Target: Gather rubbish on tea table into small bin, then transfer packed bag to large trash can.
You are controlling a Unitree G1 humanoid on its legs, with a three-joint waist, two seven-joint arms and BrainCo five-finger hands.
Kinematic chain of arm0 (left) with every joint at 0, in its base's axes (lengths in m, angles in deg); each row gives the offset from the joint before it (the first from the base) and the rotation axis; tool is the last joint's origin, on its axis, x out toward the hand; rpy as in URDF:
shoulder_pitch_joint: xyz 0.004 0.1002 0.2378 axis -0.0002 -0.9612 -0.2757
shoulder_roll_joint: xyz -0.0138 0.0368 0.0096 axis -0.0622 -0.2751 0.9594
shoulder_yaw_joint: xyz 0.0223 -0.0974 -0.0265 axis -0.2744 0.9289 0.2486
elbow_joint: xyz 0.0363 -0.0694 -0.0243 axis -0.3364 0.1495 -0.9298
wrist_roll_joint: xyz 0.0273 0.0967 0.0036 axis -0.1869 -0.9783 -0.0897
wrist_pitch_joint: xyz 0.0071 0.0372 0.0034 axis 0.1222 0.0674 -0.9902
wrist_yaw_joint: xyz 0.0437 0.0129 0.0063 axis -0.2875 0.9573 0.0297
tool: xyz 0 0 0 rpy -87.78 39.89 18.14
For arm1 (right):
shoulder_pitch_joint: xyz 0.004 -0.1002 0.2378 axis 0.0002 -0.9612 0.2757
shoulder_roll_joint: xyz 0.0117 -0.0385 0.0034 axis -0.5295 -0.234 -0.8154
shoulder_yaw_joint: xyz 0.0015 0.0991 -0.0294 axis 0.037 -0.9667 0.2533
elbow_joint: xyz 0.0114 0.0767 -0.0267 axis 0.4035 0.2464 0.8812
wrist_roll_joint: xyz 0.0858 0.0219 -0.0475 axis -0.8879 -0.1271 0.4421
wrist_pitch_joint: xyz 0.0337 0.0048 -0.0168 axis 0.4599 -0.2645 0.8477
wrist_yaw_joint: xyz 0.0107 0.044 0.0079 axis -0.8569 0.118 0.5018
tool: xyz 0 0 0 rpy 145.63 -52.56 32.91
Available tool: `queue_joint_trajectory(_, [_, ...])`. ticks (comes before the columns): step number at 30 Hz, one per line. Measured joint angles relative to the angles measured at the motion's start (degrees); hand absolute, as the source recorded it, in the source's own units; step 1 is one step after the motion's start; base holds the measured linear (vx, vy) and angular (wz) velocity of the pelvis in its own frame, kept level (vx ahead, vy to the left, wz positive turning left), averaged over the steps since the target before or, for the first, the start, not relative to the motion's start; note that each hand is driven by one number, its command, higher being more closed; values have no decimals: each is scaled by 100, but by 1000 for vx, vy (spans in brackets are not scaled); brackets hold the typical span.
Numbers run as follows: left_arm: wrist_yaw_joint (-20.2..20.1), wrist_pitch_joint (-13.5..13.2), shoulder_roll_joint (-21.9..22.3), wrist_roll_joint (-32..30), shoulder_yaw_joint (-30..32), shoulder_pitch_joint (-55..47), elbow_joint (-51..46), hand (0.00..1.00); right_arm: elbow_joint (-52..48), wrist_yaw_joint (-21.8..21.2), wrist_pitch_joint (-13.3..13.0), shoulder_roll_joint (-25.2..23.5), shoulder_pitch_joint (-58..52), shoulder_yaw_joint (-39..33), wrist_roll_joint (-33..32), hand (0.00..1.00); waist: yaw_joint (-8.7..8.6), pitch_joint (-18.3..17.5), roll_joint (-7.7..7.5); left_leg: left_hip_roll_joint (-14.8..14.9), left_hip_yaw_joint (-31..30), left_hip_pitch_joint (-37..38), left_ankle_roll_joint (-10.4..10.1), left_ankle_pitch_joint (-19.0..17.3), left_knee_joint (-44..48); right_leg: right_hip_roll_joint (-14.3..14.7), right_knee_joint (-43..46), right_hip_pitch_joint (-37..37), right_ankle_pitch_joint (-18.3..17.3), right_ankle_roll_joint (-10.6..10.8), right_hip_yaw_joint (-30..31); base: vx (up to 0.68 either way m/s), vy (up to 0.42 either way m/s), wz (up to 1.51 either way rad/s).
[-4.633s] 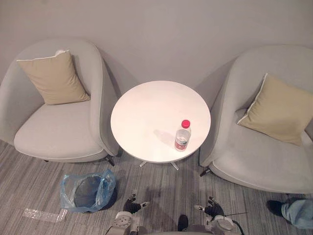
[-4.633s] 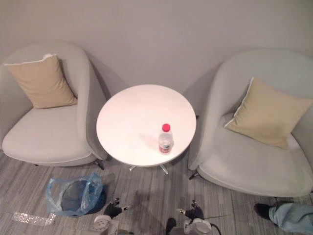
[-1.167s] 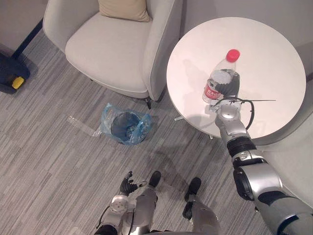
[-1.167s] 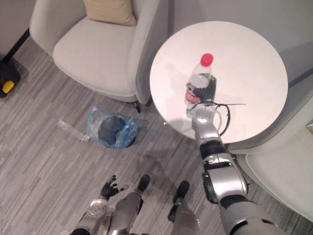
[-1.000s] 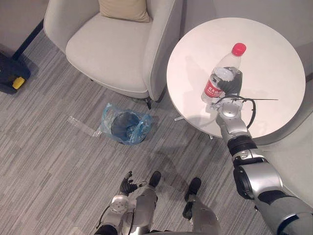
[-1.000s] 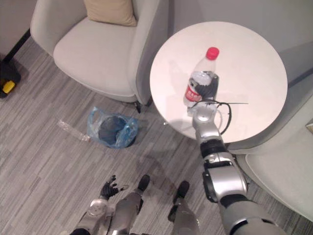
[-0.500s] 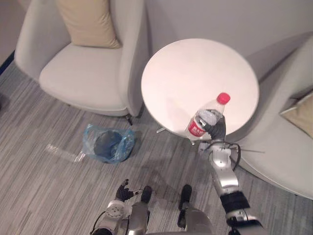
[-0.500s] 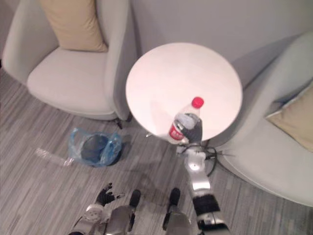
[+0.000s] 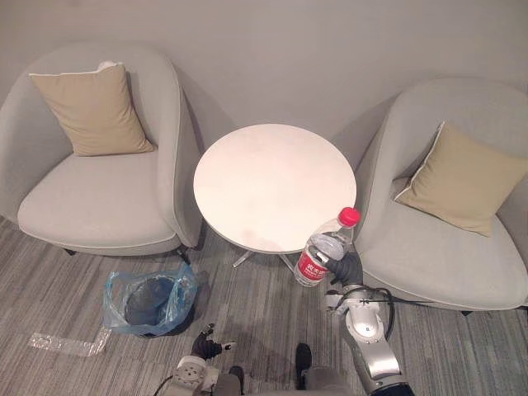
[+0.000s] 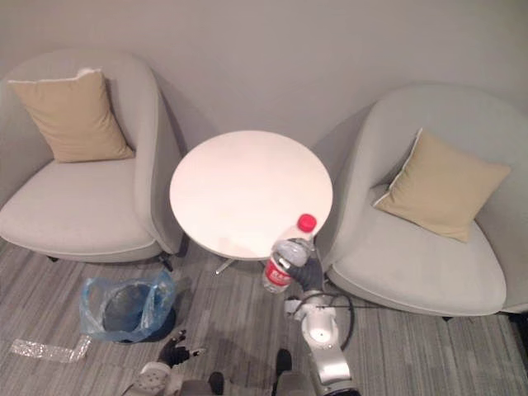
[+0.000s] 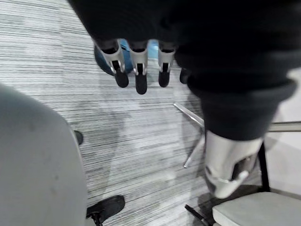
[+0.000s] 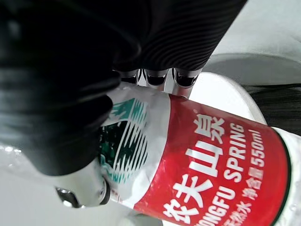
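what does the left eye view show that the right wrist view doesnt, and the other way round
Left eye view: the blue-bagged small bin on the floor, a clear wrapper near it, the left armchair, the red cap, the open left hand. Right wrist view: the label's green-and-white patch, close up. Both: the right hand curled round the water bottle.

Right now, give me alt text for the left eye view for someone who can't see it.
The right hand grips a red-capped water bottle in front of the near edge of a round white table between two grey cushioned armchairs. A small bin lined with a blue bag stands on the floor at left.
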Motion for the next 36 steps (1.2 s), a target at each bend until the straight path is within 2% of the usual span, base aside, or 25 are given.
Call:
queue_joint_trajectory(1, [8,-2,-7,66,4,18,-16,0,-50,3,1,16,-10,36,11,100,25,-31,-33,-84,-205,-149,-17,10,113,5,228,49,-304,35,92,-12,-27,96])
queue_joint_trajectory(3, [42,15,4,82,8,87,-10,0,-170,1,-8,17,80,193,13,100,155,-114,-55,-169,-386,-406,-124,94,121,-37,-208,108,-477,-2,148,-60,-126,70])
queue_joint_trajectory(4, [53,18,96,82,6,88,-9,0,-162,4,-25,59,214,273,13,100,168,-136,115,-74,-567,-581,-191,213,60,38,-542,149,-268,-67,-79,-69,-121,65])
queue_joint_trajectory(8, [147,-1,194,83,0,134,-72,0,-102,35,-36,190,511,301,11,100,232,-64,292,90,-1026,-776,-388,729,-387,168,-1172,239,142,-249,-666,-54,-120,71])
queue_joint_trajectory(9, [151,5,206,82,0,147,-112,0,20,85,-53,254,650,299,11,100,277,-17,334,158,-848,-824,-404,998,-546,212,-1282,291,215,-317,-851,-117,-171,94])
queue_joint_trajectory(11, [150,-5,214,81,0,134,-147,0,226,147,-50,244,736,245,9,100,292,0,330,169,-280,-947,-286,1452,-716,142,-1328,297,292,-428,-1108,-132,-88,86])
queue_joint_trajectory(12, [152,-5,224,77,14,144,-162,0,263,188,-50,254,721,158,6,100,271,8,340,271,482,-963,-72,1424,-753,19,-1410,281,341,-498,-1495,-159,-16,81])
queue_joint_trajectory(13, [152,-3,240,71,13,156,-173,0,273,203,-50,259,713,134,5,100,249,12,349,323,709,-1029,9,1303,-573,8,-1421,261,346,-508,-1596,-208,-18,107])
queue_joint_trajectory(14, [150,8,267,62,12,163,-170,0,329,240,-49,263,696,82,2,100,173,33,338,424,1236,-1072,216,926,-124,-78,-1433,254,357,-517,-1852,-183,-31,112])
queue_joint_trajectory(15, [150,3,308,24,-12,154,-170,0,342,244,-49,260,616,9,4,100,112,39,328,495,1594,-945,176,651,118,-167,-1505,307,397,-475,-2088,-156,-8,110])
queue_joint_trajectory(16, [152,2,339,1,-12,144,-171,0,338,246,-49,258,584,-18,6,100,109,39,329,508,1715,-888,117,591,75,-176,-1539,324,402,-470,-2129,-113,58,97])
queue_joint_trajectory(17, [162,1,427,-71,-11,119,-165,0,336,246,-49,253,512,-67,8,100,105,25,406,555,1889,-615,35,411,-221,-173,-1638,391,453,-416,-2274,-95,173,71])
queue_joint_trajectory(18, [150,2,467,-126,-22,127,-137,0,365,243,-47,216,491,-82,10,100,118,31,431,509,1831,-406,23,374,-688,-170,-1690,403,474,-279,-2352,-74,165,64])
queue_joint_trajectory(19, [154,-1,465,-154,-19,131,-145,0,372,241,-40,179,478,-75,10,100,140,46,387,479,1829,-399,32,434,-763,-187,-1718,423,500,-237,-2329,-64,196,47])
queue_joint_trajectory(22, [157,-4,408,-163,-78,162,-150,0,377,192,-41,1,410,-24,10,100,199,66,301,263,1730,-327,119,389,-759,-267,-1975,689,669,-61,-2286,-16,140,24])
queue_joint_trajectory(25, [156,-4,384,-179,-109,153,-142,0,415,117,-42,-13,422,154,10,100,238,63,302,62,1675,-278,284,182,-658,-471,-1827,776,540,134,-2247,23,172,12])
queue_joint_trajectory(26, [154,-3,379,-210,-117,151,-139,0,460,109,-44,-19,422,165,11,100,233,64,298,13,1664,-280,332,94,-550,-567,-1616,744,369,209,-2229,96,148,20])
queue_joint_trajectory(28, [155,-16,305,-261,-244,158,-144,0,731,109,-32,1,429,201,17,100,228,84,234,-142,1564,-312,441,-319,-54,-890,-730,610,-51,297,-2177,182,179,27])
queue_joint_trajectory(29, [154,-12,286,-265,-257,158,-137,0,765,105,-21,-3,425,211,18,100,221,73,210,-181,1513,-312,453,-378,3,-943,-531,559,-88,305,-2137,207,150,25])
queue_joint_trajectory(31, [158,-7,240,-267,-303,144,-127,0,768,74,30,9,406,265,42,100,173,75,203,-241,1351,-215,509,-484,75,-1075,574,137,-91,147,-1754,279,116,42])
queue_joint_trajectory(32, [162,-1,192,-264,-346,116,-131,0,768,34,32,8,366,272,69,100,47,79,186,-246,1062,-10,600,-493,13,-996,1326,-172,-219,-78,-1365,270,51,64])
queue_joint_trajectory(33, [161,5,168,-264,-341,105,-122,0,768,17,31,7,355,277,91,100,20,74,178,-234,1001,40,605,-485,-7,-933,1367,-176,-318,-70,-1317,445,-31,93])
queue_joint_trajectory(34, [166,36,136,-264,-279,98,-113,0,784,-22,29,2,370,284,181,100,22,55,145,-153,786,245,612,-488,-151,-579,1280,-231,-671,-145,-1318,307,-77,57])
queue_joint_trajectory(35, [169,44,142,-263,-255,112,-113,0,794,-29,27,7,391,283,181,100,26,67,166,-124,714,303,612,-488,-198,-462,1233,-266,-729,-166,-1337,455,-129,68])
queue_joint_trajectory(36, [170,78,166,-263,-221,117,-106,0,900,-47,20,19,501,268,180,100,23,113,249,27,519,485,610,-487,-356,-32,1056,-454,-811,-286,-1401,295,-105,38])
